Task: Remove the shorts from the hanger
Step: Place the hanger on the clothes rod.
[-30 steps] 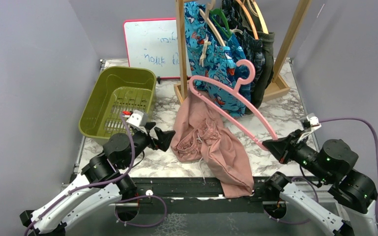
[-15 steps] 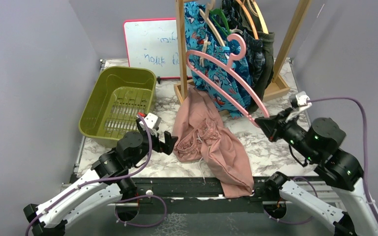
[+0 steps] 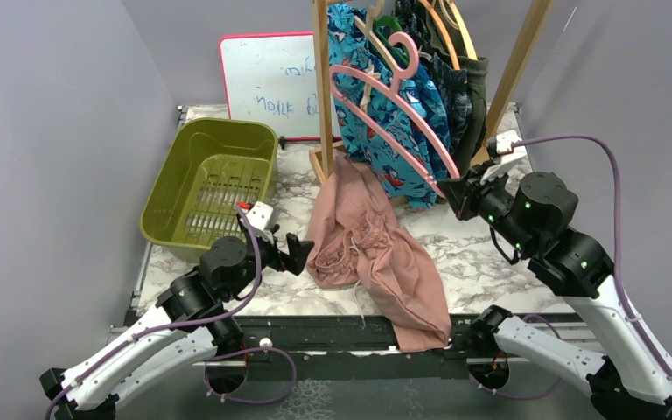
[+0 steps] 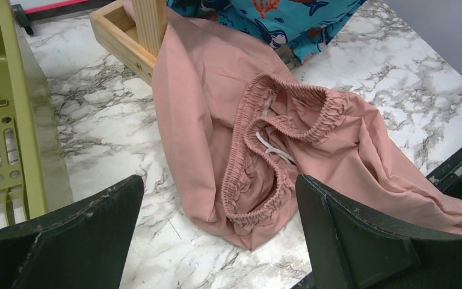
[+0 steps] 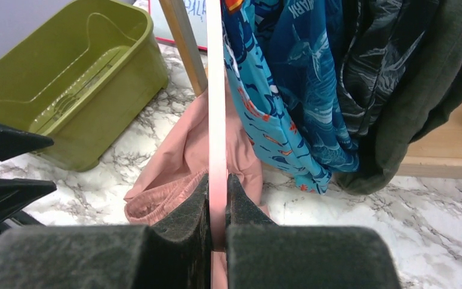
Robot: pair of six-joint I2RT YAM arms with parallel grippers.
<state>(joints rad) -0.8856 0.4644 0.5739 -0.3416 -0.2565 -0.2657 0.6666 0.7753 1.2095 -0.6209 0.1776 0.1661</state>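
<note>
The dusty pink shorts (image 3: 369,249) lie crumpled on the marble table, off any hanger, also in the left wrist view (image 4: 264,144). My right gripper (image 3: 457,194) is shut on the end of a bare pink hanger (image 3: 402,109) and holds it up by the rack; the hanger (image 5: 216,102) runs up between my fingers. The blue cartoon-print shorts (image 3: 376,105), blue leaf-print shorts (image 5: 313,78), dark navy shorts (image 5: 373,66) and olive shorts (image 5: 439,78) hang on the wooden rack (image 3: 321,87). My left gripper (image 3: 299,254) is open and empty, just left of the pink shorts.
An olive green basket (image 3: 210,179) stands at the left. A whiteboard (image 3: 267,83) leans at the back. The rack's wooden base (image 4: 123,36) sits behind the pink shorts. The pink shorts hang over the table's front edge (image 3: 424,328).
My right gripper has lifted the pink hanger up and back toward the rack. My left gripper has moved down a little and stays open.
</note>
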